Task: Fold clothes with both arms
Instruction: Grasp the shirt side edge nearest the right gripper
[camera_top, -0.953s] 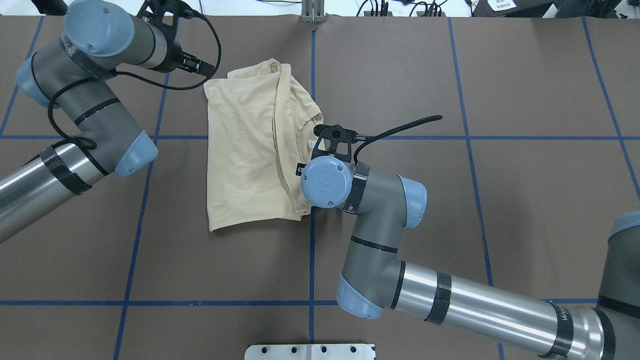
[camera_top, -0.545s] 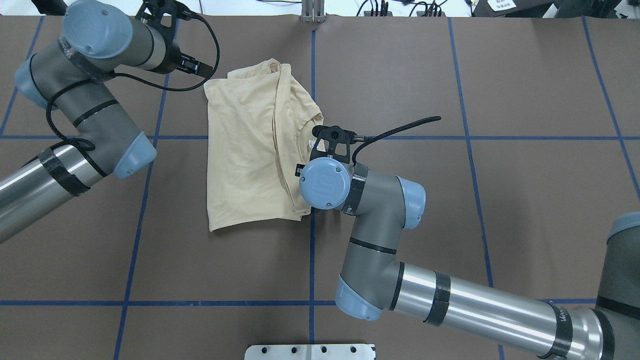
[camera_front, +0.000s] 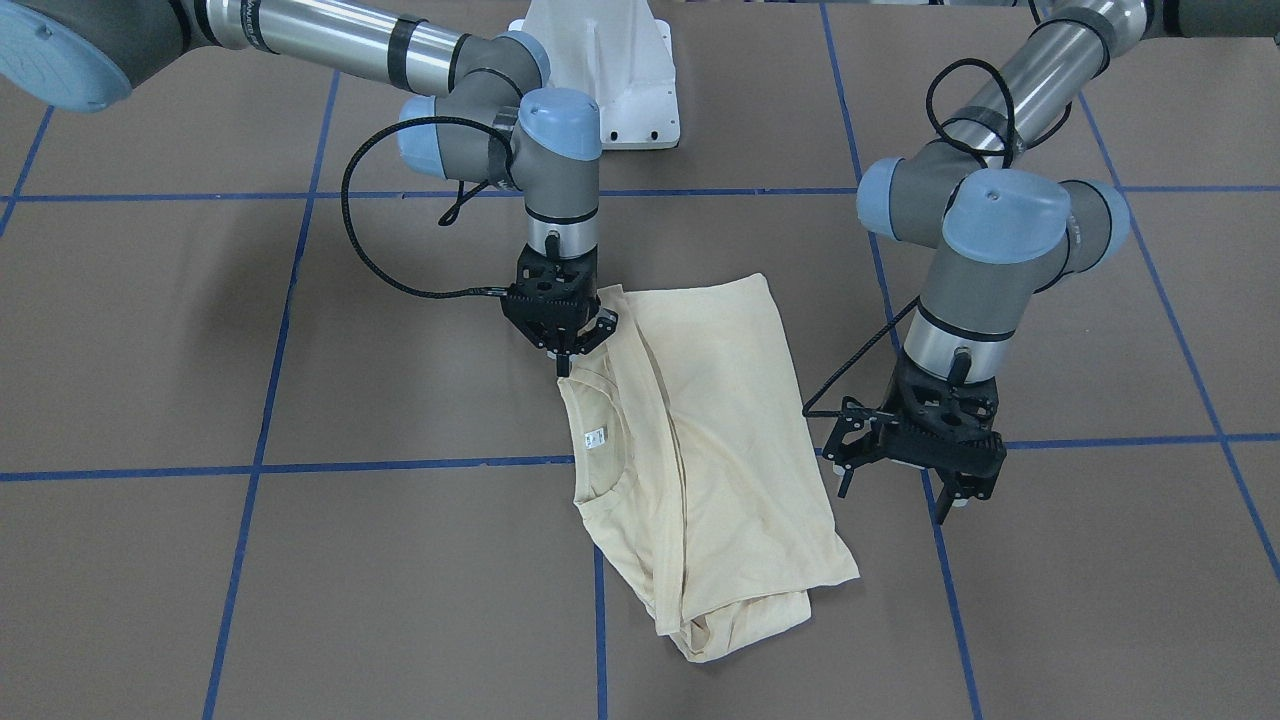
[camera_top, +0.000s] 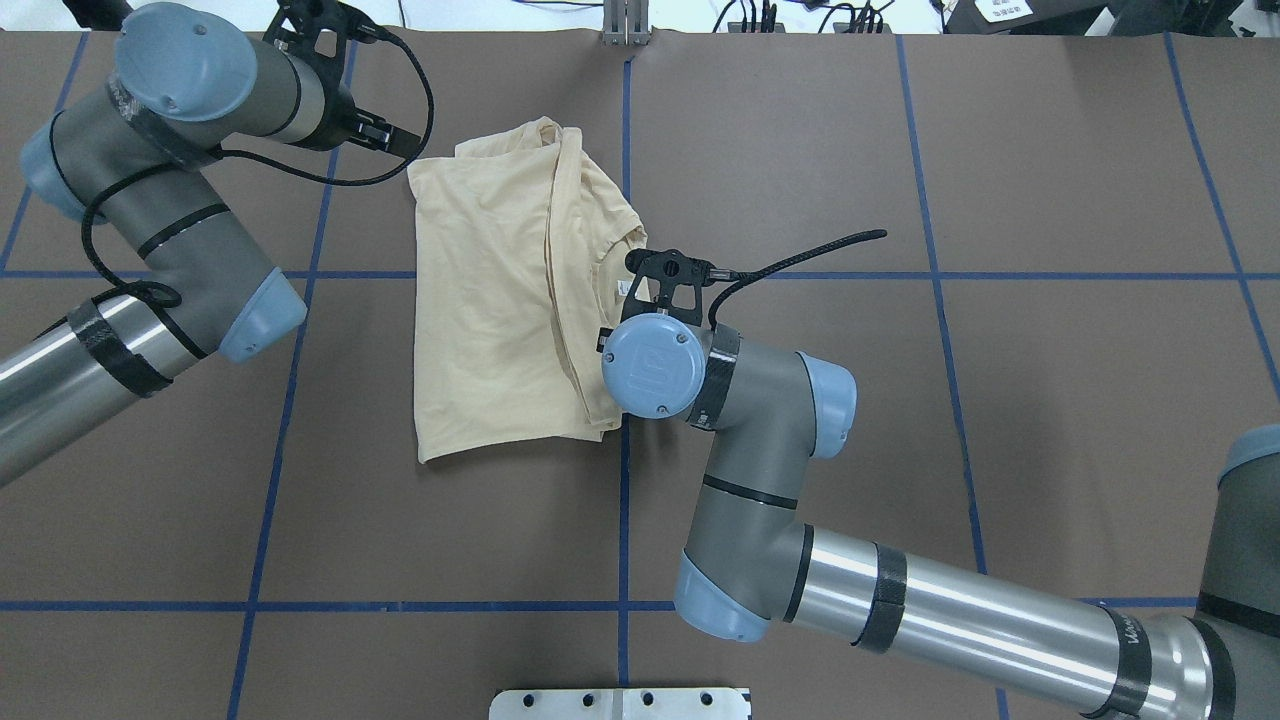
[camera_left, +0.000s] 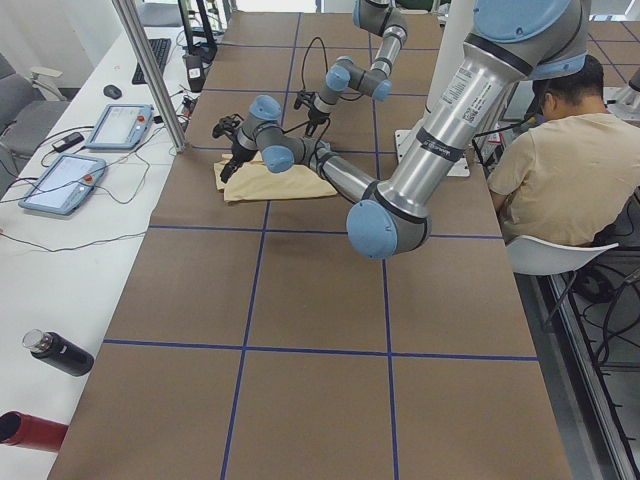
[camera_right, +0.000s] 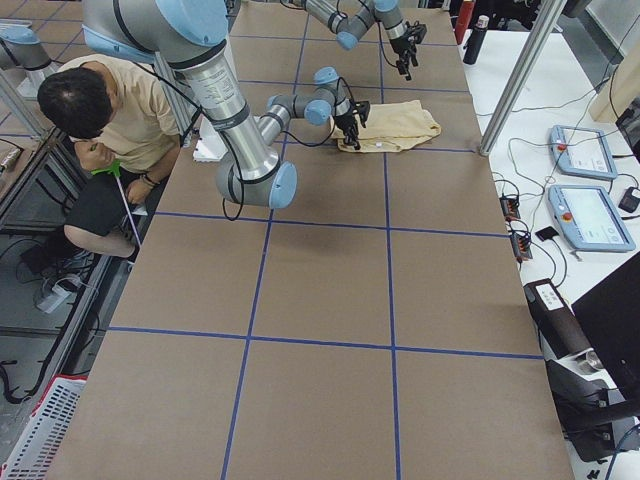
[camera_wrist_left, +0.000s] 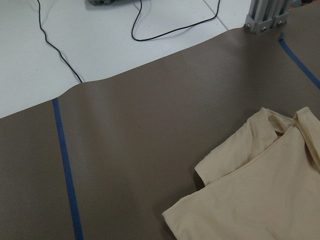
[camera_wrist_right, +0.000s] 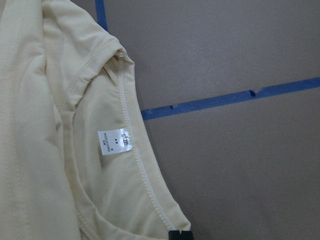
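Brown desk (camera_front: 150, 560) covering, gridded with blue tape (camera_front: 300, 467), fills the front-facing view. The shirt (camera_front: 720, 440) lies flat at its centre, folded lengthwise into a narrow panel. The right claw (camera_front: 563, 362) points down at a slant, its fingers pressed together on the shirt edge beside the collar (camera_front: 585, 480), and the cloth rises to a small peak there. The left claw (camera_front: 897, 488) hangs just beside the opposite long edge, spread and holding nothing.

Overhead view: compared with one second ago, the left arm (camera_top: 180, 200) has hardly moved. Its claw now sits clear of the shirt's corner (the gap is small). The right arm (camera_top: 760, 400) has barely shifted, and the shirt's outline is unchanged. Judgement: the left arm's part in the lengthwise fold is finished, and the right claw will drag the whole shirt, still folded the same way, and then let go.

Side views: the shirt lies between the two arms. Claw states cannot be read here.

Left wrist view: only a shirt corner and bare desk show, with no fingers in frame.

Right wrist view: the label (camera_wrist_right: 115, 141) and the collar seam dominate. One black fingertip (camera_wrist_right: 180, 235) meets the collar edge at the bottom border.
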